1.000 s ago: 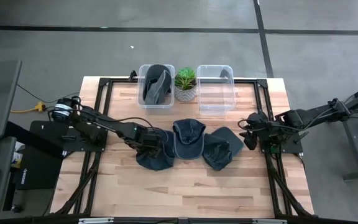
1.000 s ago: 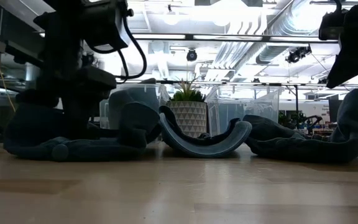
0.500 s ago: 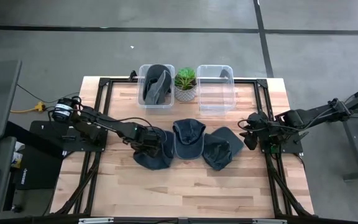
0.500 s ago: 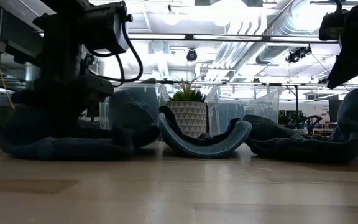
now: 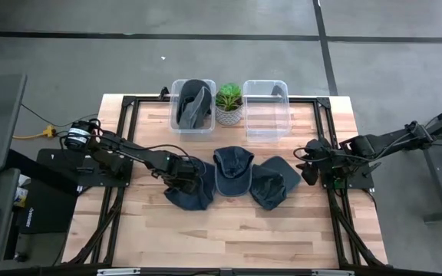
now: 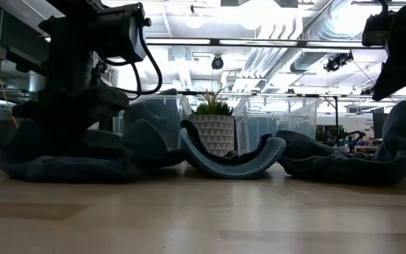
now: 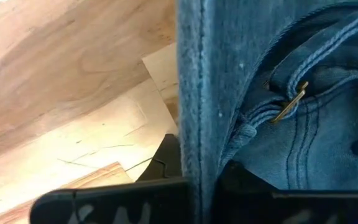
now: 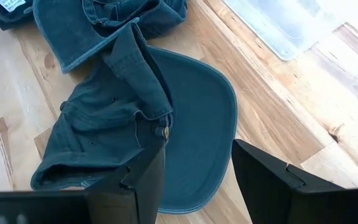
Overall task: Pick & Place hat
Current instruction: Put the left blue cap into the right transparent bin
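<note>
Three hats lay mid-frame on the worktop (image 5: pixel 229 230). The left end effector (image 5: pixel 181 178), open a second earlier, had clenched on the leftmost hat (image 5: pixel 192 193), ready for lifting. The right end effector (image 5: pixel 310 165) waited released at right.

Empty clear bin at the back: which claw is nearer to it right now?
Right. The right claw hangs just off the empty bin's front right corner. The left claw is down on the leftmost hat, farther away.

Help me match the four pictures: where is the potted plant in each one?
High view: potted plant at the table's far edge, between the two clear bins.
Low view: plant centre background, behind the curved cap brim.
Left wrist view: not in it.
Right wrist view: not in it.
Shared landmark: the empty bin.
</note>
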Motion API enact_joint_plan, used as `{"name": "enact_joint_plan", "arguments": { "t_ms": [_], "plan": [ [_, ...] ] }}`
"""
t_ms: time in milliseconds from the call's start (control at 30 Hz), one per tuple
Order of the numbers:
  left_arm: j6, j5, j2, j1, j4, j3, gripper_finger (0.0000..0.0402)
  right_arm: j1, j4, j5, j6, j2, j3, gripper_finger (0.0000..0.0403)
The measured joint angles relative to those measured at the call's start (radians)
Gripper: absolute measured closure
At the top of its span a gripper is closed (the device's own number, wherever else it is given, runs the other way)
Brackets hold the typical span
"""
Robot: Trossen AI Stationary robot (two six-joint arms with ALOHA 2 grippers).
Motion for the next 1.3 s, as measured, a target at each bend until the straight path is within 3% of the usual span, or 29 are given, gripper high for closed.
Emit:
{"name": "enact_joint_plan", "arguments": {
  "t_ms": [433, 933, 1300],
  "plan": [
    [-0.029, 0.043, -0.070, -0.002, -0.036, -0.001, 0.0401, 0.000, 0.000, -0.036, 0.002, 0.000, 0.000, 0.0221],
    [-0.110, -0.079, -0.311, -0.003, -0.084, -0.001, 0.0401, 0.000, 0.037, -0.048, 0.003, -0.001, 0.000, 0.0221],
    [-0.086, -0.194, -0.424, -0.002, -0.179, 0.069, 0.0401, -0.008, 0.217, 0.006, -0.028, 0.012, 0.000, 0.0221]
  ]
}}
